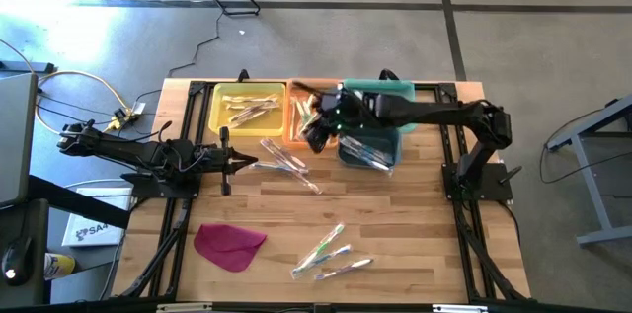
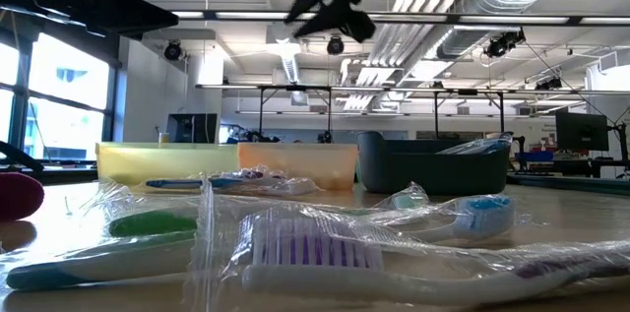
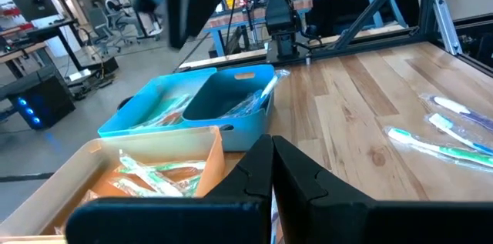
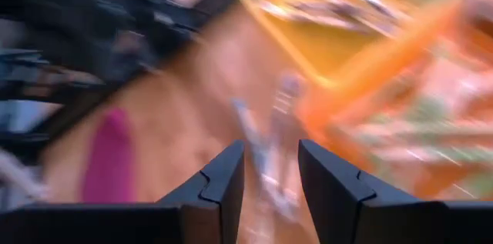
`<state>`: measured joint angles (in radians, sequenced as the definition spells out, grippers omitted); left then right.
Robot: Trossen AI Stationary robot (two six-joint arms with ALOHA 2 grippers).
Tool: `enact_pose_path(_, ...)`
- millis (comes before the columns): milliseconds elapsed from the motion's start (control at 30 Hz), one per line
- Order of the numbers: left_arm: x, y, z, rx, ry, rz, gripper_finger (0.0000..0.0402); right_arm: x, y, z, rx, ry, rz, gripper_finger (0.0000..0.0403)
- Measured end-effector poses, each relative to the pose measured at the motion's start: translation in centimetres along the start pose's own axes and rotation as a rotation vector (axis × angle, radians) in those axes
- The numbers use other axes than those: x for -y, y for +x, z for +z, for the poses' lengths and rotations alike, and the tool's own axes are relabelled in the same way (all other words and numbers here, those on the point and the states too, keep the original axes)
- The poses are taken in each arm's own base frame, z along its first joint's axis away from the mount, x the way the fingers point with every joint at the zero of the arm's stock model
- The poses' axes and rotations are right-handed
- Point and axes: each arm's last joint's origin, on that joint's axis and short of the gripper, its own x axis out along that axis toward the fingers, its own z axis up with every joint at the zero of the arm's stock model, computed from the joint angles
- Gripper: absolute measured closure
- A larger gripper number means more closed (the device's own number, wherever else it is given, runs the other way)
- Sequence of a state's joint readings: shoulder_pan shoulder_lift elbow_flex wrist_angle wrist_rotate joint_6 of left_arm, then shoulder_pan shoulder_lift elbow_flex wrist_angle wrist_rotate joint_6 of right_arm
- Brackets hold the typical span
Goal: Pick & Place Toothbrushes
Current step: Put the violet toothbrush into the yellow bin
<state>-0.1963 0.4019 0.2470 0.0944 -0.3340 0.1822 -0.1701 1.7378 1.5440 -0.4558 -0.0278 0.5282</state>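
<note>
toothbrushes (image 1: 331, 254) lie loose on the table (image 1: 415, 244), more in the yellow bin (image 1: 247, 108), orange bin (image 1: 301, 116) and blue bin (image 1: 370, 145). the right wrist view shows the right gripper (image 4: 271, 168) part open and empty, above the orange bin. the left gripper (image 1: 252, 163), closed, waits beside loose brushes.

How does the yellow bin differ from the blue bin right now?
The yellow bin sits at the left of the row; the blue bin at the right. The right gripper reaches across the blue bin; the yellow bin is uncovered. Both hold wrapped toothbrushes.
</note>
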Motion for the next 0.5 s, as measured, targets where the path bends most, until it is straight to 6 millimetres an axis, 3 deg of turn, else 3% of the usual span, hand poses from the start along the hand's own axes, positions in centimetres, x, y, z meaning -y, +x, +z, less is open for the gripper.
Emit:
enact_pose_path(267, 0.0, 0.0, 0.0, 0.001, -0.001, 0.0, 0.0401, -6.0, -0.4, -1.3, 0.136, -0.132, 0.215, 0.0286)
enact_pose_path(500, 0.0, 0.0, 0.0, 0.001, -0.001, 0.0, 0.0401, -8.7, -0.8, -3.4, 0.122, -0.183, 0.235, 0.0286)
